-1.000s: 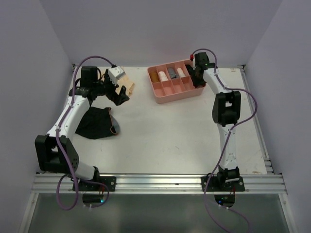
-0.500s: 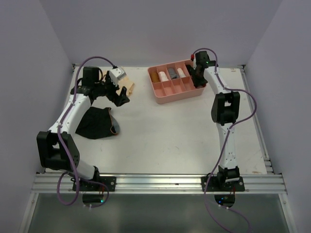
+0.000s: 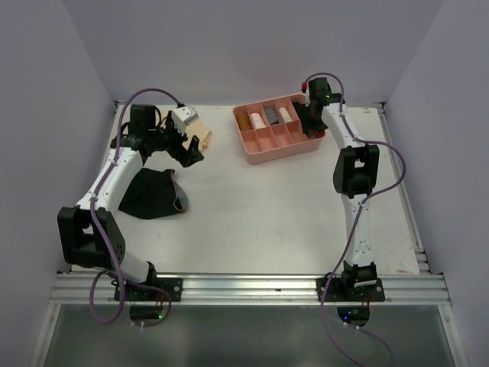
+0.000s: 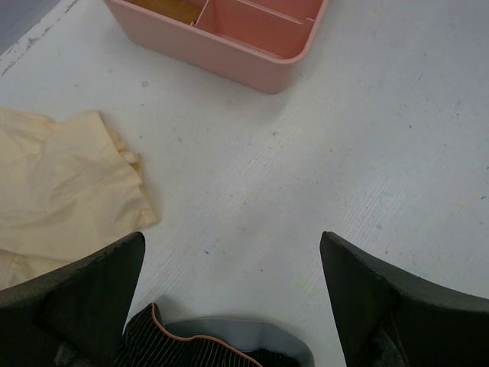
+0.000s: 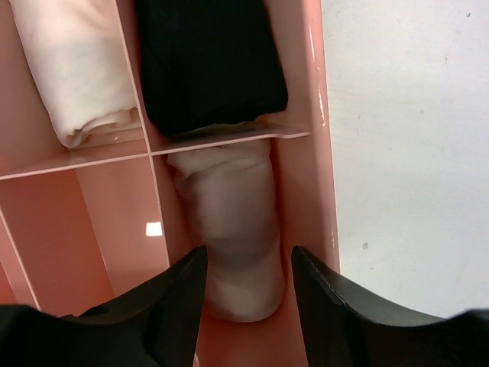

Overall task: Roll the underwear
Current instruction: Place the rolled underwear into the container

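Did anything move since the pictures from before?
Only a little. The left arm shifted its lower joint slightly inward, its open left pincer hanging by the pale tan cloth. The right pincer hangs, jaws apart, over the pale rolled cloth in the rigid pink plastic divided tray. The soft black cloth, tan cloth and tray stayed put.

Two arms [image 3: 114, 172] are working over one table [image 3: 252, 222]. One pink tray [image 3: 283, 151] is showing six rolls [image 3: 256, 120] from above. Two pieces are lying loose: one black garment [image 3: 149, 195], one tan garment [image 3: 205, 134].
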Controlling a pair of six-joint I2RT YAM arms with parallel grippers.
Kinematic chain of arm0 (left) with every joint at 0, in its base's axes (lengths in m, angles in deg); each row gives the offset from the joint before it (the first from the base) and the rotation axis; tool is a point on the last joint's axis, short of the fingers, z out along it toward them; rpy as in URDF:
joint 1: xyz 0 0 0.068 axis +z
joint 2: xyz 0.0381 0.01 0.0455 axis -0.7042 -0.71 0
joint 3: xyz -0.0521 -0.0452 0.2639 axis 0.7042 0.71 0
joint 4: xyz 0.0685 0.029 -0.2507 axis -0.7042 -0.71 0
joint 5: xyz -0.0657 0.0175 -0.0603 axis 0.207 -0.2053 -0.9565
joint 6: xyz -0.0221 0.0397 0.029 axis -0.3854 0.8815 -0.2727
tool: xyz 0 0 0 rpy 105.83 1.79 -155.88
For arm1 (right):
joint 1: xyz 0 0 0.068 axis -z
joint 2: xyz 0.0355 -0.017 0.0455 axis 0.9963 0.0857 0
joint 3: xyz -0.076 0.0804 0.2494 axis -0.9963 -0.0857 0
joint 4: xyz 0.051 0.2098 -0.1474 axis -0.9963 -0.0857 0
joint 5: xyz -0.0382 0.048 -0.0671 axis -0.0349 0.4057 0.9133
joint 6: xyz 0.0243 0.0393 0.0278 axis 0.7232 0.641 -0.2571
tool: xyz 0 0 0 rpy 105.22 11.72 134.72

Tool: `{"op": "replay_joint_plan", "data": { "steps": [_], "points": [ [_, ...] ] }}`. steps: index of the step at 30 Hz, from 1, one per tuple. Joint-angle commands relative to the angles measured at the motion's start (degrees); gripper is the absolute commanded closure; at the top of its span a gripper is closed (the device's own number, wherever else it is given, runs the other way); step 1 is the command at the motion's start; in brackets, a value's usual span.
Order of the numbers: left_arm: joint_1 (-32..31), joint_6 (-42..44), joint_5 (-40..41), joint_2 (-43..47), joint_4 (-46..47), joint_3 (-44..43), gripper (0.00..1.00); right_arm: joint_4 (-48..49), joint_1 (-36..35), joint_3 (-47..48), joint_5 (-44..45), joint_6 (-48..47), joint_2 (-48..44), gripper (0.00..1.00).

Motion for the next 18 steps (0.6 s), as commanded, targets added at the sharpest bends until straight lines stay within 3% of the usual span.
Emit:
{"op": "replay_joint_plan", "data": {
  "steps": [1,12,18],
  "points": [
    [0.0,-0.8,-0.9,0.1,0.1,-2.4,0.00,-1.8,0.9,0.6,0.8,-0.4,-3.0,0.44],
    [0.0,-0.5,1.1,1.1,1.4,-3.3,0.00,0.1,0.3,1.8,0.8,0.3,-11.0,0.43],
    [0.3,-7.2,5.2,4.8,10.1,-0.1,0.00,0.0,-1.3,-0.6,-3.5,-1.8,-20.4,0.32]
  ]
}}
